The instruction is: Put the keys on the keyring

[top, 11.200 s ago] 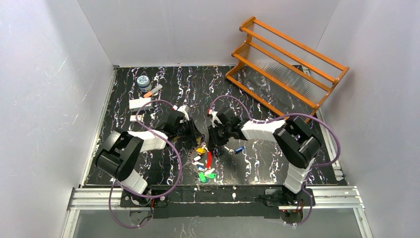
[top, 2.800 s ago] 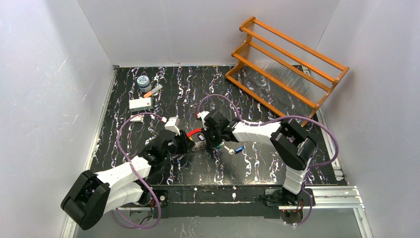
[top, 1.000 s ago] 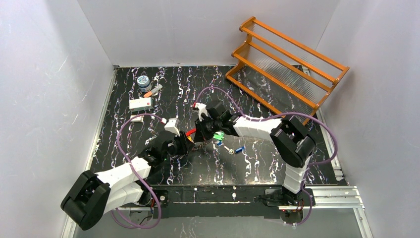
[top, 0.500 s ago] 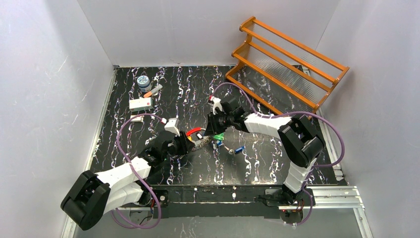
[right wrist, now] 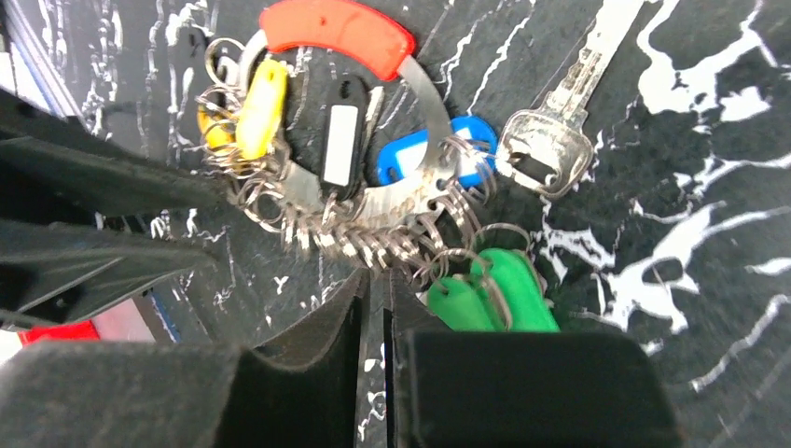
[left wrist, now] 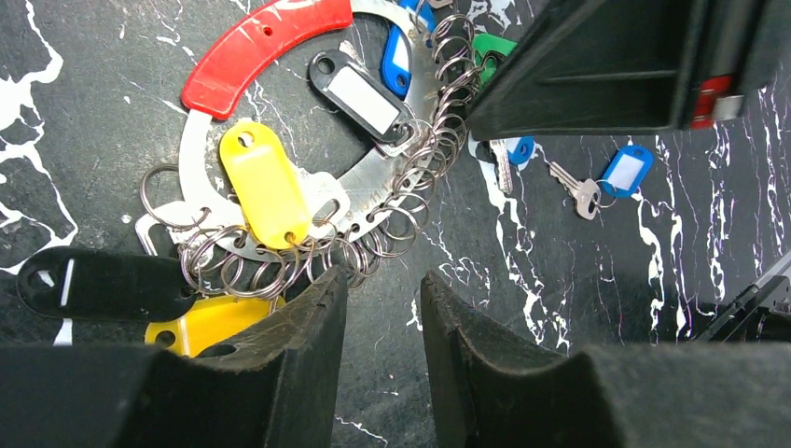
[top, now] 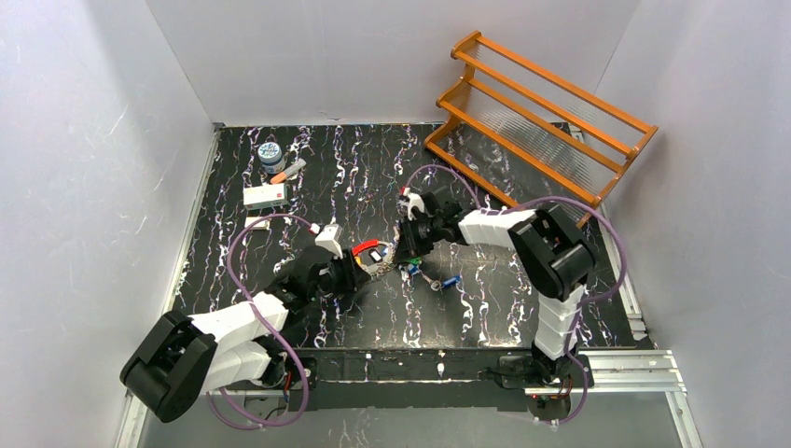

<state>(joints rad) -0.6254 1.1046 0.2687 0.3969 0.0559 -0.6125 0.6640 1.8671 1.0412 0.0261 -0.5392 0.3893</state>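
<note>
Right gripper [right wrist: 375, 275] shifted right since second ago, jaws nearly together at keyring [right wrist: 308, 191] (grip unclear); left gripper [left wrist: 382, 280] jaws apart.

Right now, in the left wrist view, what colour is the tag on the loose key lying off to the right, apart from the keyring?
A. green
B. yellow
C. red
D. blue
D: the loose key carries a blue tag with a pale label, and it lies clear of the keyring, touching none of its small rings.
</note>
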